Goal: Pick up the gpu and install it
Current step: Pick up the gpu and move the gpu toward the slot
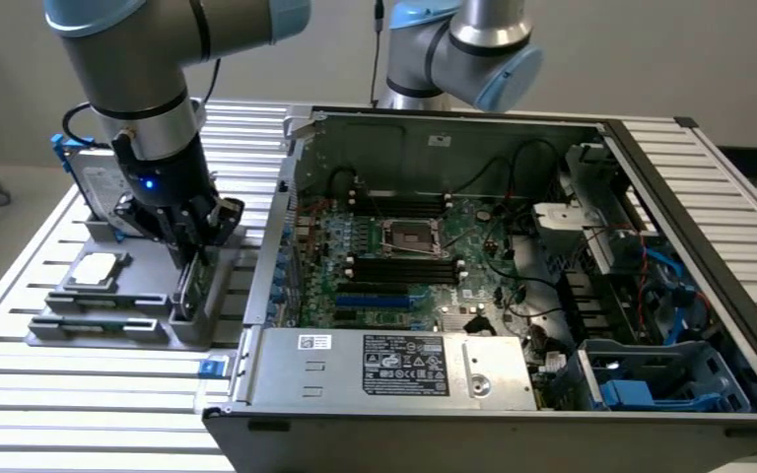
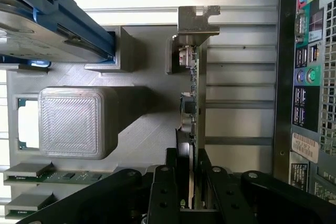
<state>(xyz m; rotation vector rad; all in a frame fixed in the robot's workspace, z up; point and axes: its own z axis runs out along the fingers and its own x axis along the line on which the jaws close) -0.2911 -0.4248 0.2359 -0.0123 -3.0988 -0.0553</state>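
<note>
On the exterior view's left side of the bench [image 1: 11,389], next to the big open computer case [image 1: 484,379], the arm reached straight down to a grey holder [image 1: 103,330]. The claw [image 1: 192,258] was low over the end of the holder nearest the case. There the gpu [image 1: 186,291] stood up on its thin edge in a slot. In the wrist view the claw [image 2: 192,156] was shut on the gpu [image 2: 193,77]. Its two black fingers [image 2: 177,169] pressed one on each flat side, with the thin green board pinched in the middle. The jaws were only a little way apart, just as wide as the card. The silver bracket [image 2: 197,19] stuck out at the far end of the card, away from the claw. The card sat down in the grey holder [image 2: 152,129], not lifted out. Just beside it was the back of the case [image 2: 310,77] with its plugs. A silver hard drive [image 1: 90,177] with a blue frame leaned at the far end of the holder, well apart from the claw.
</note>
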